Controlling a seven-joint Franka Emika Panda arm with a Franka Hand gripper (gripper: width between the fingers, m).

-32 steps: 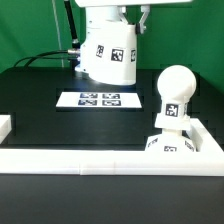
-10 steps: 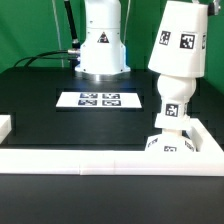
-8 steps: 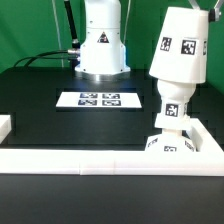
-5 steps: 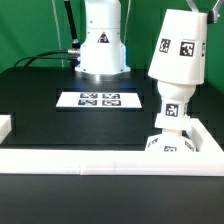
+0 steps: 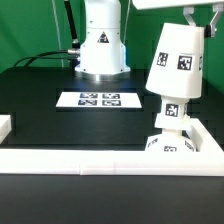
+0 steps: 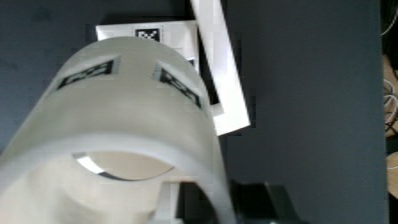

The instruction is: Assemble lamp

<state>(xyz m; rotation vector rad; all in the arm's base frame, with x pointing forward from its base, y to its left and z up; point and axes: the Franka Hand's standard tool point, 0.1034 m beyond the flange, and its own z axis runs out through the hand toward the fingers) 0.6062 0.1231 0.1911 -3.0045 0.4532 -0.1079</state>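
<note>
The shade (image 5: 176, 64) is hanging just below the gripper (image 5: 197, 14) (fingers seemingly clamping its top rim, though mostly out of view), covering the bulb (image 5: 170, 111) standing on the base (image 5: 172, 143).

Shade (image 6: 125, 130) fills most of view, white, tapered, seen along its length, narrow end near camera. Two square tags on its side. Beyond it: white base (image 6: 217, 60) edge with tag, on dark table (image 6: 311, 100).
</note>
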